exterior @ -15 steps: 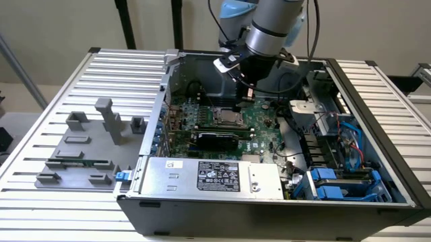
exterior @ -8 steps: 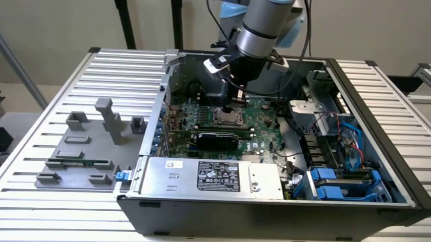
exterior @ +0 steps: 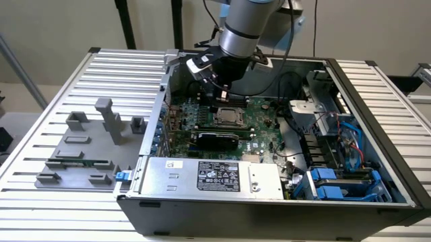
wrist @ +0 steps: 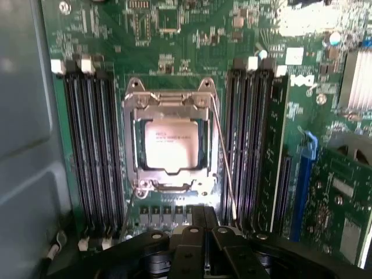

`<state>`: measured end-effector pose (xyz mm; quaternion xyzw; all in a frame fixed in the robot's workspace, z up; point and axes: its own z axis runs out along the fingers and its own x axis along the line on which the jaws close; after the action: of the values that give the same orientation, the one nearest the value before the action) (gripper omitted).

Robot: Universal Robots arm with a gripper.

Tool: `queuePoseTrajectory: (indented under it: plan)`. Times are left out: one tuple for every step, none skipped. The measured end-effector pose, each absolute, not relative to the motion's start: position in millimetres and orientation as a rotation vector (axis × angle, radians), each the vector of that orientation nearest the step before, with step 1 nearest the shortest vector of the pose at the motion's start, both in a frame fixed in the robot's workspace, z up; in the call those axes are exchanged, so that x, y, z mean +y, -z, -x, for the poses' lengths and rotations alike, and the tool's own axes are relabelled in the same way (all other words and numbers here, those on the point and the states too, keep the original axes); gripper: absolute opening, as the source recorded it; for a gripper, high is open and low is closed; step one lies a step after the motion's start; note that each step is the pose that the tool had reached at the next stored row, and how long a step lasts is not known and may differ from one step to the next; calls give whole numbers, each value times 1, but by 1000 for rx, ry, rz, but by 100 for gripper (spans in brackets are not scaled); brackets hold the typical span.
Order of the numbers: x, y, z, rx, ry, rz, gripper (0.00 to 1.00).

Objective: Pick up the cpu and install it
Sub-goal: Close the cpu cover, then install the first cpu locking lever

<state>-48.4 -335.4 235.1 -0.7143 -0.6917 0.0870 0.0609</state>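
The cpu point(wrist: 172, 145), a small square chip with a silver top, lies flat in its socket on the green motherboard point(wrist: 174, 55), with the metal retention frame point(wrist: 168, 102) around it. A thin wire lever point(wrist: 224, 168) runs along one side of the socket. In the exterior view the cpu point(exterior: 229, 115) sits mid-board inside the open computer case point(exterior: 377, 126). My gripper point(exterior: 223, 94) hangs just above the board, close to the left of the socket. Its black fingers point(wrist: 192, 235) are shut together with nothing between them.
Black memory slots point(wrist: 93, 157) flank the socket on both sides. A silver power supply box point(exterior: 215, 176) with a black label fills the case front. Blue drive brackets point(exterior: 336, 186) and cables sit at the exterior view's right. A grey fixture tray point(exterior: 88, 146) lies outside the case.
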Motion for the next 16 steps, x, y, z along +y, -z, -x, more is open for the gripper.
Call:
queuePoseTrajectory:
  plan:
    - [-335, -235, 52, -2093, -263, 2161, 11]
    - [-335, -235, 55, -2093, -263, 2161, 11]
    - [-335, -235, 57, -2093, -264, 2161, 11]
    - [-335, -235, 58, -2093, -264, 2161, 11]
    - [-335, -235, 58, -2093, -264, 2161, 11]
    - [-335, -235, 58, -2093, -264, 2161, 11]
    - [-335, -235, 58, -2093, -264, 2161, 11]
    - [-335, -235, 58, -2093, -264, 2161, 11]
    - [-335, -235, 58, -2093, -264, 2161, 11]
    - [-335, -235, 58, -2093, -264, 2161, 11]
    - [-335, -235, 58, -2093, -264, 2161, 11]
    - [-335, -235, 58, -2093, -264, 2161, 11]
    - [-335, -235, 58, -2093, -264, 2161, 11]
    - [-335, -235, 58, -2093, -264, 2161, 11]
    - [-335, -235, 58, -2093, -264, 2161, 11]
    - [-335, -235, 58, -2093, -264, 2161, 11]
